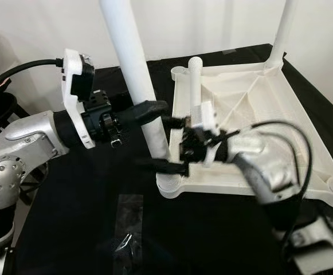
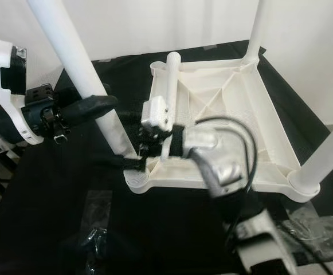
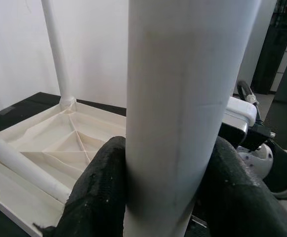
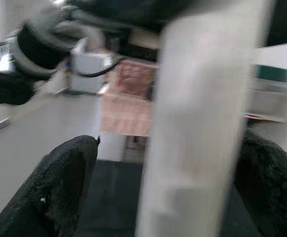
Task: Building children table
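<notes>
Left eye view: the left claw (image 1: 157,109) clamps the near-upright, slightly tilted table leg (image 1: 134,69), and the right claw is open around it.

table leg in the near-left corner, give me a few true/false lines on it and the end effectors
1. The left end effector has its fingers around the near-left leg. True.
2. The tabletop stands right way up. False: it lies upside down on the black surface, ribs showing.
3. The right end effector is at the same leg, lower down near its socket. True.
4. Every leg stands in its corner. False: one white leg leans loose on the far-left part of the tabletop.
5. The far-right leg lies flat. False: it stands upright in its corner.
</notes>
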Robot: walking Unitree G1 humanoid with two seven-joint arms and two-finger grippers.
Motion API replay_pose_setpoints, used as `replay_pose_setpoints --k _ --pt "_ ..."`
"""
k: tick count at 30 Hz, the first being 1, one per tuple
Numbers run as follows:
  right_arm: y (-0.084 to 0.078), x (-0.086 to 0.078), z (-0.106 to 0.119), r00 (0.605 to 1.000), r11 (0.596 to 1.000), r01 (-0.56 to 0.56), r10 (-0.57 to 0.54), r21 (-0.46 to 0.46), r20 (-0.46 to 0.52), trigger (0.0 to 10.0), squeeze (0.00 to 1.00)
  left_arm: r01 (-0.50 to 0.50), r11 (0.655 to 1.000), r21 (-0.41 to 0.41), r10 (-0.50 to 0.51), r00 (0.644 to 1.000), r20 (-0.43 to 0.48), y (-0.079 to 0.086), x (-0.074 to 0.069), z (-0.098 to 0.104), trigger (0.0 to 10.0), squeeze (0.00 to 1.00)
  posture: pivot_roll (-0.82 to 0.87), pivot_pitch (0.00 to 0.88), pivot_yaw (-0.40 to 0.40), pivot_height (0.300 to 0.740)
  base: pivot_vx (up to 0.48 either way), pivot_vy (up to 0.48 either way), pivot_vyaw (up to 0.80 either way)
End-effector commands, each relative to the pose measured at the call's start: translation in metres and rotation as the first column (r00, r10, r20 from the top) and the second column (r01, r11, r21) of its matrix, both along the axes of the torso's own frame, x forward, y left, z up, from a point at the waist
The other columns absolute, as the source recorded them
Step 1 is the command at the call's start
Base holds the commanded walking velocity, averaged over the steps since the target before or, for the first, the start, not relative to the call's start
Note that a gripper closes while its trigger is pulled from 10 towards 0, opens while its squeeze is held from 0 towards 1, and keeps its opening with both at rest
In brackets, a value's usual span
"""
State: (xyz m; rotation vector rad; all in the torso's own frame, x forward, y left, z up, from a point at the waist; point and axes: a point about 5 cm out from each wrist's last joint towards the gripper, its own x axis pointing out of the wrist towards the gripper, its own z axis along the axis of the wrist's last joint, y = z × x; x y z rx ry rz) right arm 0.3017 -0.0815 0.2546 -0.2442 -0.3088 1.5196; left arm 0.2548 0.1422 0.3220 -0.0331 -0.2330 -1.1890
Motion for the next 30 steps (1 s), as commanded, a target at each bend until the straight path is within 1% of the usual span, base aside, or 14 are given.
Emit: replay_pose_setpoints --k 1,2,4,6,8,14,15,16,17,20,21,26,28,30 --pt "0.004 0.004 -0.004 0.998 0.996 -0.063 0.064 -0.07 0.002 10.0 0.0 0.047 0.998 0.034 -0.046 0.999 -0.029 -0.005 -0.001 -0.005 0.0 0.0 0.03 0.088 0.128 0.74 0.0 0.0 0.0" --pt "0.004 0.004 -0.004 0.998 0.996 -0.063 0.064 -0.07 0.002 10.0 0.0 0.047 0.998 0.034 -0.046 0.999 -0.029 -0.005 -0.001 -0.005 0.0 0.0 0.03 0.088 0.128 0.74 0.0 0.0 0.0" --pt "0.008 0.014 -0.006 0.997 0.99 -0.08 0.08 -0.119 -0.01 10.0 0.0 0.074 0.996 0.04 -0.073 0.997 -0.029 -0.01 -0.001 -0.006 0.0 0.0 0.03 0.087 0.132 0.74 0.0 0.0 0.0" --pt "0.008 0.014 -0.006 0.997 0.99 -0.08 0.08 -0.119 -0.01 10.0 0.0 0.074 0.996 0.04 -0.073 0.997 -0.029 -0.01 -0.001 -0.006 0.0 0.0 0.03 0.087 0.132 0.74 0.0 0.0 0.0" --pt "0.011 0.022 -0.009 0.995 0.986 -0.098 0.093 -0.136 -0.043 10.0 0.0 0.111 0.993 0.049 -0.11 0.993 -0.032 -0.015 0.0 -0.007 0.0 0.0 0.03 0.087 0.139 0.74 0.0 0.0 0.0" --pt "0.012 0.025 -0.009 0.993 0.985 -0.106 0.099 -0.139 -0.057 10.0 0.0 0.129 0.99 0.055 -0.127 0.991 -0.034 -0.017 0.0 -0.007 0.0 0.0 0.03 0.087 0.139 0.74 0.0 0.0 0.0" --pt "0.015 0.027 -0.011 0.99 0.984 -0.119 0.108 -0.131 -0.089 8.5 0.0 0.167 0.983 0.075 -0.164 0.986 -0.038 -0.021 0.003 -0.007 0.0 0.0 0.03 0.086 0.141 0.74 0.0 0.0 0.0" --pt "0.015 0.027 -0.011 0.99 0.984 -0.119 0.108 -0.131 -0.089 8.5 0.0 0.167 0.983 0.075 -0.164 0.986 -0.038 -0.021 0.003 -0.007 0.0 0.0 0.03 0.086 0.141 0.74 0.0 0.0 0.0" --pt "0.017 0.031 -0.014 0.986 0.984 -0.128 0.113 -0.123 -0.122 0.0 0.0 0.228 0.968 0.108 -0.224 0.974 -0.044 -0.027 0.006 -0.006 0.0 0.0 0.03 0.083 0.144 0.74 0.0 0.0 0.0" --pt "0.018 0.033 -0.016 0.983 0.984 -0.134 0.116 -0.118 -0.144 0.0 0.0 0.276 0.952 0.133 -0.272 0.961 -0.052 -0.033 0.009 -0.004 0.0 0.0 0.03 0.083 0.144 0.74 0.0 0.0 0.0" --pt "0.019 0.034 -0.018 0.98 0.985 -0.132 0.113 -0.112 -0.163 0.0 0.0 0.319 0.935 0.155 -0.314 0.948 -0.059 -0.038 0.012 -0.002 0.0 0.0 0.03 0.083 0.149 0.74 0.0 0.0 0.0" --pt "0.02 0.036 -0.022 0.98 0.987 -0.118 0.099 -0.106 -0.175 0.0 0.0 0.37 0.909 0.192 -0.364 0.929 -0.069 -0.045 0.015 -0.002 0.0 0.0 0.02 0.087 0.154 0.74 0.0 0.0 0.0" --pt "0.02 0.036 -0.031 0.983 0.992 -0.055 0.033 -0.114 -0.18 0.0 0.0 0.4 0.894 0.204 -0.393 0.917 -0.074 -0.05 0.018 -0.003 0.0 0.0 0.01 0.091 0.163 0.74 0.0 0.0 0.0" --pt "0.019 0.035 -0.035 0.983 0.993 -0.018 -0.004 -0.118 -0.185 0.0 0.0 0.407 0.892 0.199 -0.4 0.913 -0.075 -0.051 0.018 -0.003 0.0 0.0 0.0 0.093 0.162 0.74 0.0 0.0 0.0"
